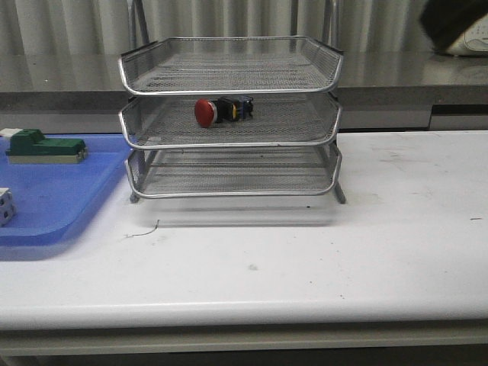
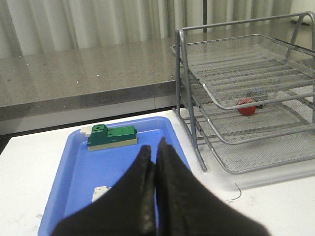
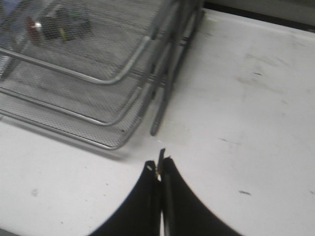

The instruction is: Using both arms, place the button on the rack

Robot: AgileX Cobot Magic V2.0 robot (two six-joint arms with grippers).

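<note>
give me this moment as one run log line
button: on rack middle tier, on its side | left gripper: jaws shut, empty, over blue tray | right gripper: jaws shut, empty, over table

The left gripper (image 2: 155, 150) has two matte black, smoothly curved fingers tapering to narrow tips. The right gripper (image 3: 159, 167) looks the same, glossier black, with a small brownish speck at its tips.

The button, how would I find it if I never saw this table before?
Look for the silver wire rack with three trays standing on the white table. The button lies on its side in the middle tray. It is the only thing in the rack, with a round red cap and a black body.
</note>
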